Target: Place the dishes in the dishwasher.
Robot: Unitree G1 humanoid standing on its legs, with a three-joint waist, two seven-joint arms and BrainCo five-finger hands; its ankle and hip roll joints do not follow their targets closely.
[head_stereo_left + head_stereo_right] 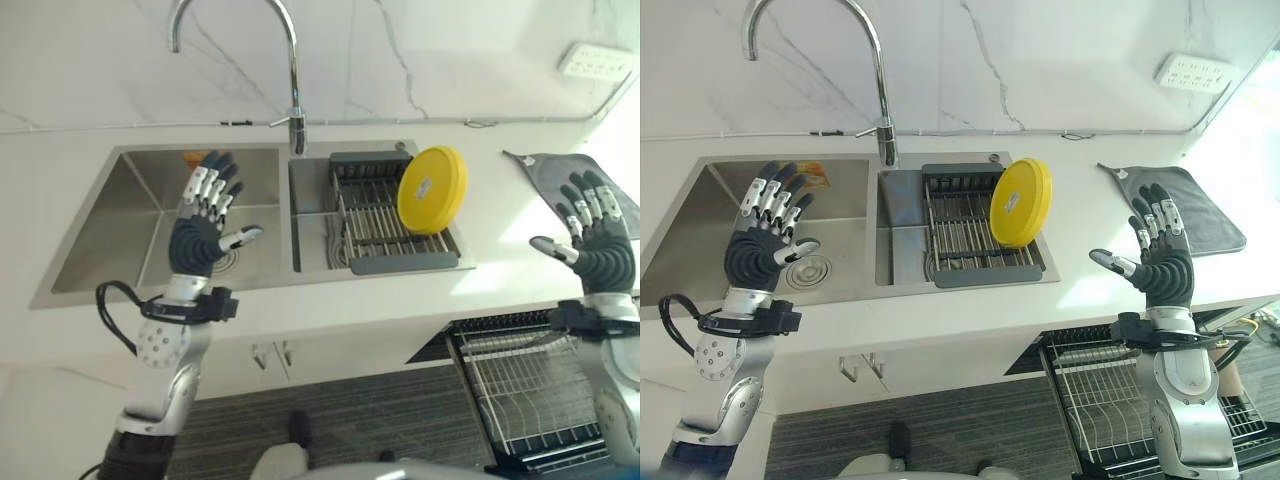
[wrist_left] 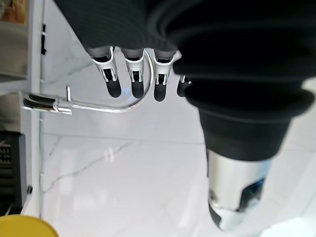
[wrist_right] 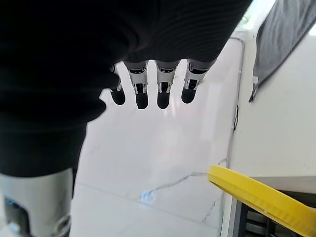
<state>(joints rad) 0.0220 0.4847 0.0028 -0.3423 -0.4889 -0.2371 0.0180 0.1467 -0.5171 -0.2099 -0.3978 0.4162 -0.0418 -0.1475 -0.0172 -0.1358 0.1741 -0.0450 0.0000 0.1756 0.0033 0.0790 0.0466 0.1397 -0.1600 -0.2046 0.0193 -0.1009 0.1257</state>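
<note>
Left robot hand (image 1: pixel 205 215): raised over the left sink basin (image 1: pixel 130 230), left of centre in the frame; fingers straight and spread, holding nothing.
Orange item (image 1: pixel 195 157): at the basin's far edge, mostly hidden behind the fingers; perhaps a sponge, too little shows to tell.
Faucet (image 1: pixel 290 90): upper centre, arching over the divider between the basins.
Drying rack (image 1: pixel 375 215): sits in the right basin, centre of the frame.
Yellow plate (image 1: pixel 432 189): stands on edge, leaning at the rack's right end; likely light stiff plastic, smooth and possibly slippery; best pinched at the exposed upper rim.
Grey cloth (image 1: pixel 1185 205): on the bench at right.
Right robot hand (image 1: pixel 1155 255): right side, above the bench edge; fingers spread, empty.
Dishwasher rack (image 1: pixel 1110 400): lower right, pulled out, partly cut off by the frame and the arm.
</note>
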